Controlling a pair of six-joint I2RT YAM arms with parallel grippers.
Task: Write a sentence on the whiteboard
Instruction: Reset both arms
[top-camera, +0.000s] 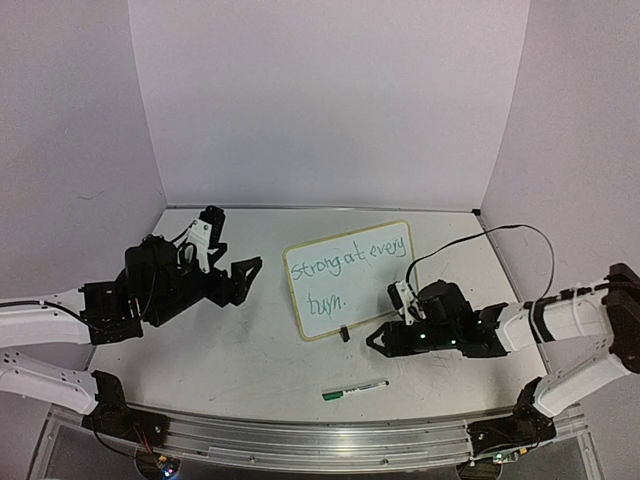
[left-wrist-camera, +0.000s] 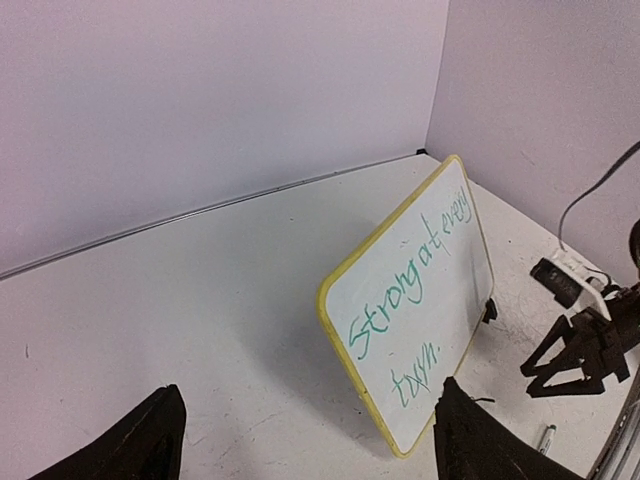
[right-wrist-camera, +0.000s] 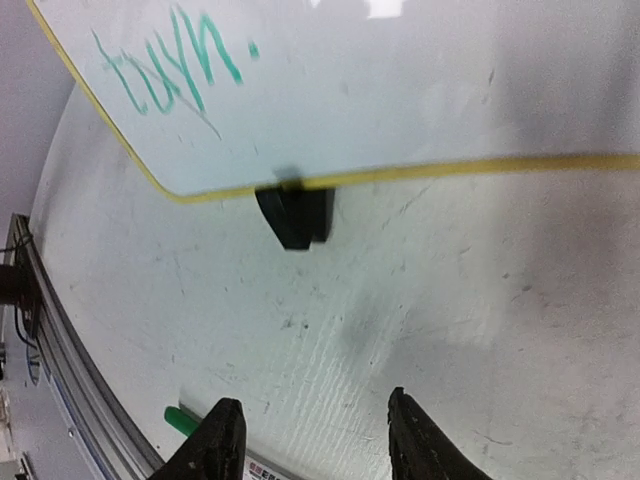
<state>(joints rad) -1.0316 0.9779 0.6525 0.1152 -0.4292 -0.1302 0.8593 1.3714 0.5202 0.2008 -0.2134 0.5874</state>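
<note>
— Pale walls boxed in the scuffed white table (top-camera: 250, 350). Which step was in hand?

— The last one, by my reading. The sentence (top-camera: 345, 262), "strong at every turn.", stood in green on the whiteboard (top-camera: 350, 280), full stop included. The marker (top-camera: 355, 389) lay loose on the table, just beside the right gripper (top-camera: 378, 343), on the side of its fingers away from the board.

— And the fingers?

— Both pairs were spread with nothing between them. The left gripper (top-camera: 243, 282) gaped widest. The right wrist view showed the table, with part of the marker lying on it, beyond the right fingers (right-wrist-camera: 420, 445).

— Where was the board from them?

— Between the two grippers, propped at a tilt. It faced the left fingertips across a gap. Its lower edge, with a black clip foot (right-wrist-camera: 293, 215), sat just ahead of the right fingertips.

— What did the next move call for?

— Probably only drawing the right arm back without nudging that foot; a knock could tip the board.

— Counts?

— One board, one marker, two grippers, and two lines of writing holding four words. Two clip feet showed.
</note>
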